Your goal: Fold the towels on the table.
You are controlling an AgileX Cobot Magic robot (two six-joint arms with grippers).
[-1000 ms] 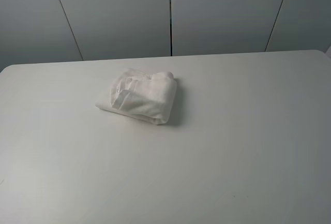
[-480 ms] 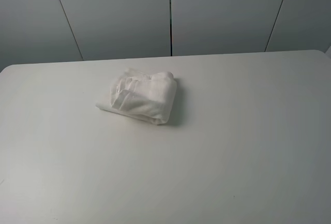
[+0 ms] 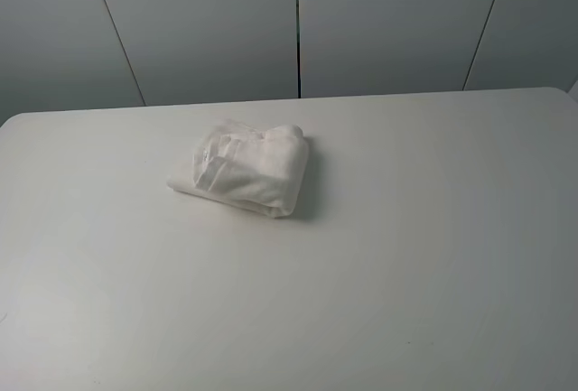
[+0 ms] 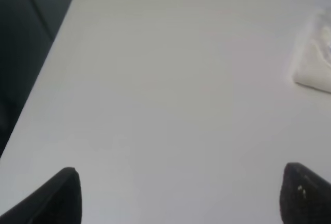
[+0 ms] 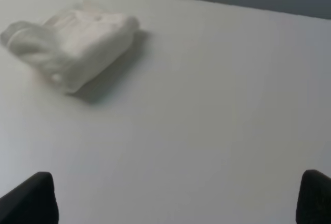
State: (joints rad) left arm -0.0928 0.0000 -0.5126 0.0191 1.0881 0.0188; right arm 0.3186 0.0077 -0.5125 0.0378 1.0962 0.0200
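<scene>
Left gripper [image 4: 178,195]: only its two dark fingertips [image 4: 62,198] show in the left wrist view, spread wide apart with nothing between them, hanging over bare tabletop near the table's left edge and corner.
Table [image 3: 433,256]: plain white and smooth, with rounded far corners, filling most of the high view; grey wall panels [image 3: 208,21] stand behind it.
Towel [image 3: 242,169]: a white terry towel lying in a compact folded bundle, left of the table's middle and toward the far side, casting a soft shadow on its right. A flat woven band shows on its left part. Nothing touches it.
Right gripper [image 5: 178,198]: two dark fingertips [image 5: 315,198] far apart, holding nothing, over bare table well apart from the towel [image 5: 72,40], which sits across the surface in the right wrist view.
</scene>
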